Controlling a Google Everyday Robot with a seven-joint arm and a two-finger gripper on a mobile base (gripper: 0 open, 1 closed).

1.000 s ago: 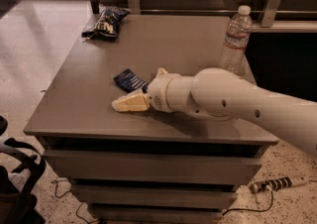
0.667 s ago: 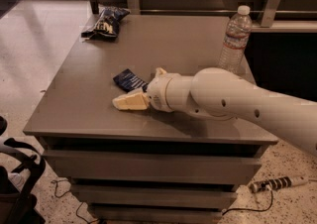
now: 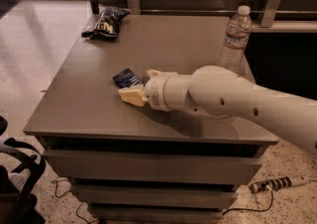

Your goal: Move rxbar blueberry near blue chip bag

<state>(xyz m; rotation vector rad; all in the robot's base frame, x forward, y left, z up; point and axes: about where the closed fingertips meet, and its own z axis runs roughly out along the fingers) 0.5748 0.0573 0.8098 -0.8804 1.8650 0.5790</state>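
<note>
The rxbar blueberry (image 3: 127, 77), a small flat dark-blue wrapper, lies on the grey table (image 3: 74, 104) left of centre. My gripper (image 3: 136, 84) is low over the table at the bar's near right side. It is closing: one cream finger (image 3: 131, 96) sits just in front of the bar, and the other fingertip (image 3: 151, 73) shows at its right end. The bar lies partly between them, flat on the table. The blue chip bag (image 3: 106, 22), puffy and dark blue with pale lettering, lies at the far left corner, well away from the bar.
A clear water bottle (image 3: 235, 37) stands upright at the table's far right, behind my white arm (image 3: 223, 96). A wooden wall with metal brackets runs behind the table. A power strip (image 3: 277, 183) lies on the floor at right, and dark equipment (image 3: 15, 178) sits at lower left.
My gripper has edged slightly farther in toward the bar. The bar, the bag and the bottle have not moved.
</note>
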